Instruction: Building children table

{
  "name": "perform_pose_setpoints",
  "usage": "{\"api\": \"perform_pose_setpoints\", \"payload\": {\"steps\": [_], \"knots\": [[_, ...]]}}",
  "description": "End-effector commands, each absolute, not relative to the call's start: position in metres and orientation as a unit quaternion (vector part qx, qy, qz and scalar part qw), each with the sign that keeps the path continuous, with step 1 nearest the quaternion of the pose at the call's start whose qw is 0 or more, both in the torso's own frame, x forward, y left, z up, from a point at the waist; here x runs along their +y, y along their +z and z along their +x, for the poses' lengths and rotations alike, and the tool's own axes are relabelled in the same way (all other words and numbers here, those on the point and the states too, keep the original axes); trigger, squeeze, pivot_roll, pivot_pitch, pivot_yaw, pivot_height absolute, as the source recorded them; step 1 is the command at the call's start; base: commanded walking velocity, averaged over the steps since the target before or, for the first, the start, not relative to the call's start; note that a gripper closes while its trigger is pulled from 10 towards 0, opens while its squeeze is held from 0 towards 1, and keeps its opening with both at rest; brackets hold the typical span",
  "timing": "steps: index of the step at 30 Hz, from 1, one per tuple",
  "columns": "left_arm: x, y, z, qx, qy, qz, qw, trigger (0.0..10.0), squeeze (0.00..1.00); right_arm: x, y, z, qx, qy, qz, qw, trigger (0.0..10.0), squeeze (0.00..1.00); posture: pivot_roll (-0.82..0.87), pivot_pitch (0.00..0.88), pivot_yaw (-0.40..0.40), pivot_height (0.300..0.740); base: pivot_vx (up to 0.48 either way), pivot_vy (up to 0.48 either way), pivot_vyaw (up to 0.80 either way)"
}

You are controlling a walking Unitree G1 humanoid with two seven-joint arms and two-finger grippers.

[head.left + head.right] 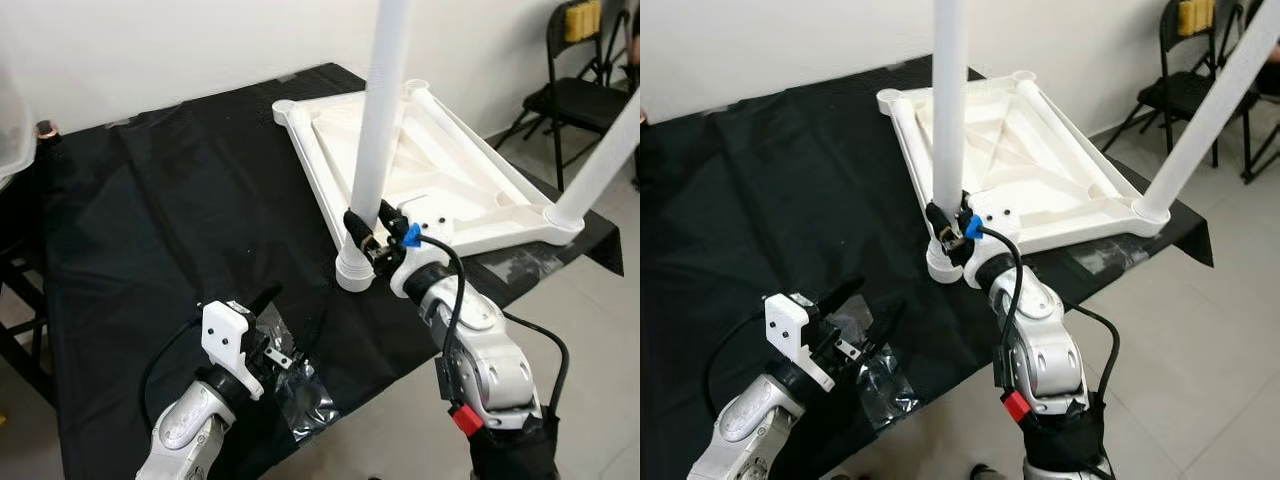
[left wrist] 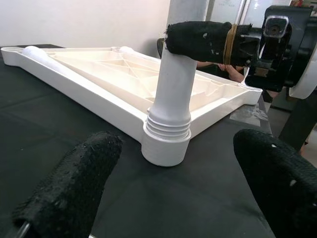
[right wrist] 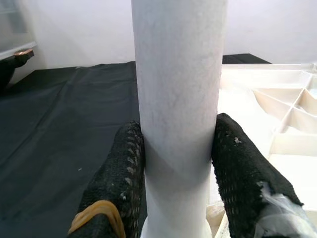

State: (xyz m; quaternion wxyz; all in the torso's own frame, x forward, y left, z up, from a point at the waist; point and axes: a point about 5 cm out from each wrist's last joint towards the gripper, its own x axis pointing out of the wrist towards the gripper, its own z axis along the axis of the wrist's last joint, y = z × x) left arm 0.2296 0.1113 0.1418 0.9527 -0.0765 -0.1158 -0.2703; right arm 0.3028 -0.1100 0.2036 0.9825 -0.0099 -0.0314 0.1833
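At tabletop [image 1: 420, 170] corner | R gripper [image 1: 368, 232] clamps leg [image 1: 378, 120] | L gripper [image 1: 285, 330] open nearby

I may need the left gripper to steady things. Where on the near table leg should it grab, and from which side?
Grip the near table leg on its smooth round shaft above the right gripper, which is shut low on it. The ribbed collar at the socket is too wide and short. Bring the left gripper, now open over the black cloth, in from the robot's left, away from the upturned tabletop.
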Motion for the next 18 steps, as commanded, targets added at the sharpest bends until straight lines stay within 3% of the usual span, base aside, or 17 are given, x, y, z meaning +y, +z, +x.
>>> {"api": "perform_pose_setpoints", "payload": {"steps": [1,2,4,5,10,13,18], "knots": [[0.115,0.136,0.23,-0.101,-0.265,-0.076,0.956,10.0,0.0,-0.119,0.173,0.303,0.053,0.139,-0.017,0.989,3.1,0.0,-0.02,0.203,0.014,0.74,0.0,0.0,0.0],[0.115,0.136,0.23,-0.101,-0.265,-0.075,0.956,10.0,0.0,-0.12,0.178,0.304,0.037,0.142,-0.024,0.989,10.0,0.0,-0.02,0.205,0.015,0.74,0.0,0.0,0.0],[0.115,0.136,0.23,-0.101,-0.265,-0.075,0.956,10.0,0.0,-0.12,0.178,0.304,0.037,0.142,-0.024,0.989,10.0,0.0,-0.02,0.205,0.015,0.74,0.0,0.0,0.0],[0.115,0.136,0.23,-0.1,-0.265,-0.075,0.956,10.0,0.0,-0.12,0.183,0.305,0.024,0.144,-0.032,0.989,10.0,1.0,-0.02,0.207,0.017,0.74,0.0,0.0,0.0],[0.115,0.136,0.23,-0.099,-0.265,-0.075,0.956,10.0,0.0,-0.122,0.201,0.309,-0.014,0.162,-0.019,0.986,10.0,1.0,-0.02,0.206,0.019,0.74,0.0,0.0,0.0],[0.114,0.136,0.23,-0.099,-0.265,-0.075,0.956,10.0,0.0,-0.111,0.228,0.309,-0.074,0.283,-0.006,0.956,10.0,1.0,0.0,0.202,0.019,0.74,0.0,0.0,0.0],[0.114,0.135,0.23,-0.099,-0.264,-0.075,0.957,10.0,0.0,-0.114,0.242,0.311,-0.091,0.352,-0.037,0.931,10.0,1.0,0.01,0.201,0.019,0.74,0.0,0.0,0.0]]}}
